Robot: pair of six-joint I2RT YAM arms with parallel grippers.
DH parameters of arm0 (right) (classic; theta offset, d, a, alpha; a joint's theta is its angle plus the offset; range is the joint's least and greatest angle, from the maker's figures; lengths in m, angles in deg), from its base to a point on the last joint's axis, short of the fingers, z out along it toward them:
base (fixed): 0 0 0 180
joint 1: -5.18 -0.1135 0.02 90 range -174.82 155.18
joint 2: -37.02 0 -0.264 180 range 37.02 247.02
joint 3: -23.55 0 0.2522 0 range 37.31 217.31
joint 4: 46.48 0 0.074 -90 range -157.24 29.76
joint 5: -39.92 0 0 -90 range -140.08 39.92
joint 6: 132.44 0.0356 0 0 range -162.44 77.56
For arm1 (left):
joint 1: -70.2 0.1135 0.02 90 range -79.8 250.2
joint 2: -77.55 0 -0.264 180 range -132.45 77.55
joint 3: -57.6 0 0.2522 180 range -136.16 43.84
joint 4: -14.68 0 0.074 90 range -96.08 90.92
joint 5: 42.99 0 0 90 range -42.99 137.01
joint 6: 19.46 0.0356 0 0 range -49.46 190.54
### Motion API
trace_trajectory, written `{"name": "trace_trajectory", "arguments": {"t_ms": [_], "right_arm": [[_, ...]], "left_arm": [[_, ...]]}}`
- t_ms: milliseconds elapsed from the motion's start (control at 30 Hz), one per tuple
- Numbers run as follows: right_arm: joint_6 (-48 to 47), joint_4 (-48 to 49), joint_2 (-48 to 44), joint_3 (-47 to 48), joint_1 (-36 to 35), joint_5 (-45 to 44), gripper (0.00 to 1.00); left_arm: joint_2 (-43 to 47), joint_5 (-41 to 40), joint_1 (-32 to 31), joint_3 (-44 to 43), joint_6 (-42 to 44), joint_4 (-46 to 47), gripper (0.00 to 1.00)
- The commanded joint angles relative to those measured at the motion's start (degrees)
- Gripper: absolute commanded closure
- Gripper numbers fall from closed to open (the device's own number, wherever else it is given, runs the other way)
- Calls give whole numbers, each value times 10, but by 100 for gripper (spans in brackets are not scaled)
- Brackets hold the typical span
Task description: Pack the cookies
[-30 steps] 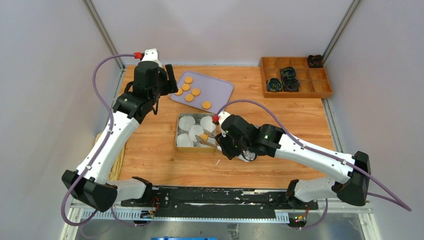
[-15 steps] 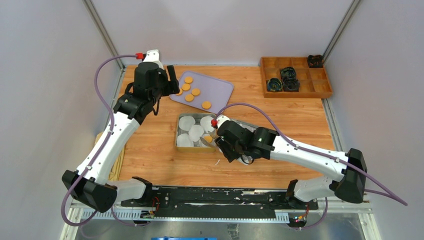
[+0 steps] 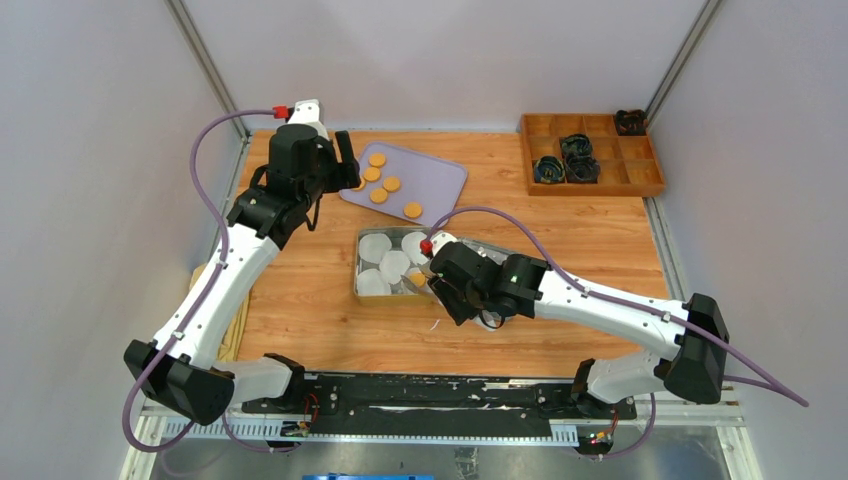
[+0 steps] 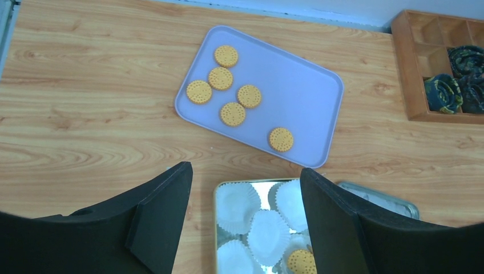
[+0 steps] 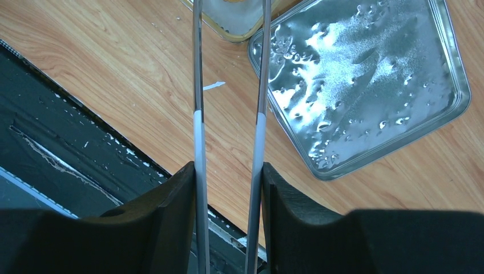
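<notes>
Resting on the tray (image 4: 302, 91), cookies (image 4: 233, 113) lie beyond the left pincer (image 4: 245, 177).

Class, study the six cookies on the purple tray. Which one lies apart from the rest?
The cookie nearest the tin. It sits alone by the tray's near edge, while the other five bunch together towards the far end.

Your left arm (image 3: 225, 280) is reaching forward along the left side, with the left gripper (image 4: 245, 171) hanging wide apart and holding nothing. Your right arm (image 3: 610, 305) is stretching leftward toward the middle, the right gripper (image 5: 228, 171) clamping a pair of tongs (image 5: 198, 125), its wrist seemingly tilting downward.
</notes>
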Motion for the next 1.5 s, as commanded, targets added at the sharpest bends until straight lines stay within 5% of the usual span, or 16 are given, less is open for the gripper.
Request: {"name": "trace_trajectory", "arguments": {"t_ms": [0,400,833,1033,1467], "right_arm": [[13,-4,-15,13,-7,-15,60],[12,6,-27,20,-7,-40,43],[-40,60,-2,81,-2,-157,61],[-81,109,81,130,73,-150,54],[-130,181,317,278,206,-21,53]], "left_arm": [[4,17,-1,-1,6,8,25],[10,43,-1,-9,8,8,22],[15,51,-1,-6,10,25,22],[13,39,-1,-1,14,28,22],[0,-40,-1,-33,39,11,21]]}}
